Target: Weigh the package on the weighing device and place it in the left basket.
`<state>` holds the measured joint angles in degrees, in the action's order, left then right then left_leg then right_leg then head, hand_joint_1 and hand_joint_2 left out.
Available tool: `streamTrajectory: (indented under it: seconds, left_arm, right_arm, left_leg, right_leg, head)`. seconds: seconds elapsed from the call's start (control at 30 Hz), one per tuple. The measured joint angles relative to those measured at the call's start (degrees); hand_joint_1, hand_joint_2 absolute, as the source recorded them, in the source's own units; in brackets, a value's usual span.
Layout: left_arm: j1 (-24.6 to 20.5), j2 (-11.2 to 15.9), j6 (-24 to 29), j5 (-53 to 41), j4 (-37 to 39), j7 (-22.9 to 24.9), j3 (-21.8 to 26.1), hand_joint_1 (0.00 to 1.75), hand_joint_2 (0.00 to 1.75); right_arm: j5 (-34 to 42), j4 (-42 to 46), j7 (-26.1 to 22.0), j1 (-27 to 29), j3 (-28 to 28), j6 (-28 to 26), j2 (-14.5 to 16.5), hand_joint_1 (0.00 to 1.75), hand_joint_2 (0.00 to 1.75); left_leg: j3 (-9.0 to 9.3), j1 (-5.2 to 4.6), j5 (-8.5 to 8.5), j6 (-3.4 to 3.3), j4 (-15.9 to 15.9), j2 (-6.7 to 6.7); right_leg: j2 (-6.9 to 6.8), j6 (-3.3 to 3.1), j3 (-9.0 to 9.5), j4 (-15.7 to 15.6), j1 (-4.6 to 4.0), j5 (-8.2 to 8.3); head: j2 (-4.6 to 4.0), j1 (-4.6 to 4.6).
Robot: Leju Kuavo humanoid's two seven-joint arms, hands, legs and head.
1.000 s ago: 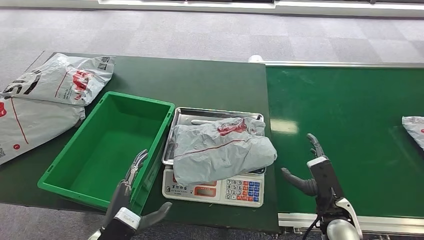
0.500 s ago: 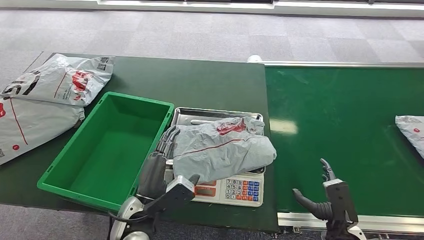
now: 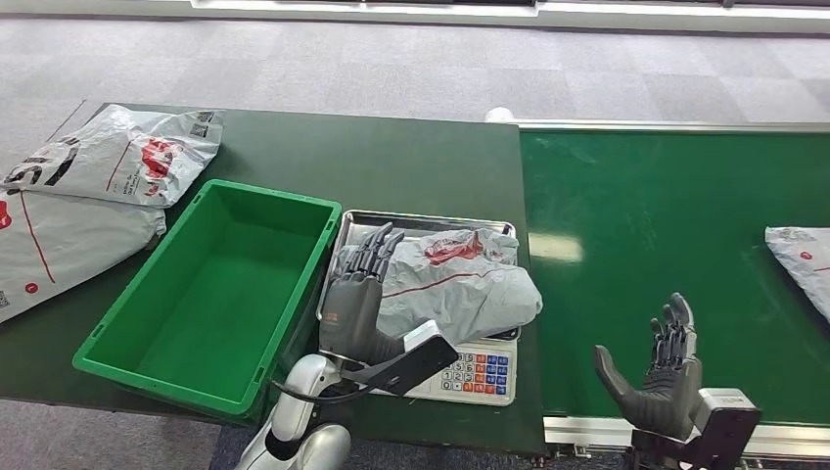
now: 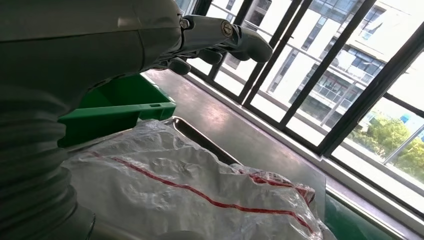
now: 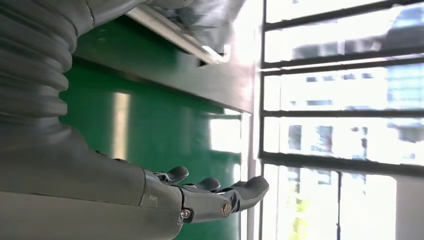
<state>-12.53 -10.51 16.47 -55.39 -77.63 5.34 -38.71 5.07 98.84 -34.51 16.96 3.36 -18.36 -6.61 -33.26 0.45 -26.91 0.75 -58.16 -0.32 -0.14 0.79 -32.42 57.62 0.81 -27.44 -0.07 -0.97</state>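
Observation:
A crumpled grey package (image 3: 460, 284) with red markings lies on the steel tray of the weighing scale (image 3: 468, 372). My left hand (image 3: 357, 294) hovers over the package's left end, fingers straight and apart, holding nothing. In the left wrist view the package (image 4: 200, 195) lies just below the fingers (image 4: 220, 42). The green basket (image 3: 210, 294) stands left of the scale. My right hand (image 3: 666, 377) is raised over the near edge of the green conveyor belt (image 3: 675, 225), fingers spread; the right wrist view shows its fingers (image 5: 215, 192) holding nothing.
Two more grey packages (image 3: 117, 157) lie on the dark table (image 3: 391, 162) left of the basket. Another package (image 3: 801, 259) lies at the belt's right edge. The scale's keypad faces the near table edge.
My left hand has risen from beside the basket's near corner and reached forward over the package's left end. My right hand has turned its fingers upright over the belt's near edge. The package at the right has shifted left.

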Motion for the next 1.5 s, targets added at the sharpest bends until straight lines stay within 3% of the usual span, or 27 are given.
streamTrajectory:
  seconds: [0.1, 0.23, 0.27, 0.37, 0.4, 0.6, 0.9, 1.33, 1.5]
  left_arm:
    - [-2.1, -2.3, -2.9, -1.8, 4.2, 1.0, 0.0, 0.0, 1.75]
    - [-6.2, -4.7, -11.8, 0.6, 12.3, 0.2, 0.0, 0.01, 1.75]
    - [-7.5, -5.2, -13.0, 0.9, 15.0, 0.1, 0.0, 0.17, 1.75]
    - [-10.5, -6.7, -14.0, 0.5, 22.5, 0.3, 0.0, 1.47, 1.75]
    - [-11.2, -7.1, -14.0, 0.2, 24.5, 0.4, 0.0, 1.75, 1.75]
    - [-13.7, -8.4, -14.6, -0.5, 31.3, 1.1, 0.0, 1.75, 1.75]
    - [-15.3, -8.9, -12.7, 0.9, 33.6, 1.2, 1.3, 1.75, 1.75]
    - [-15.0, -8.2, -9.3, 5.1, 28.7, 0.3, 4.8, 1.75, 1.75]
    - [-13.2, -7.5, -8.3, 7.1, 19.5, 1.1, 7.6, 1.75, 1.75]
  right_arm:
    - [2.7, 2.4, -2.3, -0.5, 2.0, -3.2, 0.8, 0.0, 1.75]
    - [4.2, 3.0, -3.2, -2.9, 5.2, -8.6, 1.5, 0.0, 1.75]
    - [4.4, 3.1, -3.2, -3.5, 6.1, -9.6, 1.7, 0.0, 1.75]
    - [4.0, 3.7, -3.1, -4.3, 8.2, -11.4, 2.4, 0.0, 1.75]
    - [3.7, 4.1, -2.9, -4.3, 8.6, -11.6, 2.6, 0.0, 1.75]
    - [1.4, 6.2, -1.5, -4.3, 9.5, -10.0, 4.0, 0.0, 1.75]
    - [-0.4, 7.9, 0.0, -4.3, 9.5, -6.4, 5.8, 0.0, 1.75]
    - [-1.5, 8.0, 0.8, -4.9, 9.2, -3.2, 7.2, 0.0, 1.75]
    - [-2.8, 8.0, 1.6, -5.4, 8.3, -1.3, 8.2, 0.0, 1.75]
  left_leg:
    - [0.01, 0.0, 0.01, 0.0, 0.0, 0.0]
    - [0.01, 0.0, 0.09, -0.02, 0.0, 0.01]
    - [0.02, 0.0, 0.1, -0.01, 0.0, 0.01]
    - [0.01, 0.0, 0.14, -0.03, 0.0, 0.0]
    - [0.01, 0.0, 0.14, -0.03, 0.0, 0.0]
    - [0.03, 0.0, 0.13, -0.05, 0.0, -0.06]
    - [-0.2, -0.02, 0.22, -0.2, 0.0, 0.18]
    - [-0.45, -0.01, 0.72, -0.13, 0.0, 0.19]
    - [-0.64, -0.01, 0.72, -0.13, 0.0, 0.18]
  right_leg:
    - [0.01, 0.01, 0.01, 0.0, 0.0, 0.01]
    - [0.02, 0.04, 0.01, 0.0, 0.0, 0.08]
    - [0.02, 0.04, 0.01, 0.0, 0.0, 0.1]
    - [0.0, 0.04, 0.02, 0.0, 0.0, 0.12]
    - [0.0, 0.04, 0.02, 0.0, 0.0, 0.12]
    - [-0.1, 0.06, 0.13, 0.0, 0.0, 0.06]
    - [0.03, 0.1, 0.24, 0.0, 0.02, 0.34]
    - [0.05, 0.0, -0.46, 0.0, 0.0, 0.71]
    - [0.04, 0.01, -0.63, 0.0, 0.0, 0.71]
  head:
    - [0.0, 0.0]
    - [0.0, 0.0]
    - [0.0, -0.01]
    - [0.0, -0.01]
    - [0.0, -0.01]
    - [0.0, -0.01]
    - [0.0, -0.01]
    - [0.0, 0.01]
    - [0.0, 0.01]
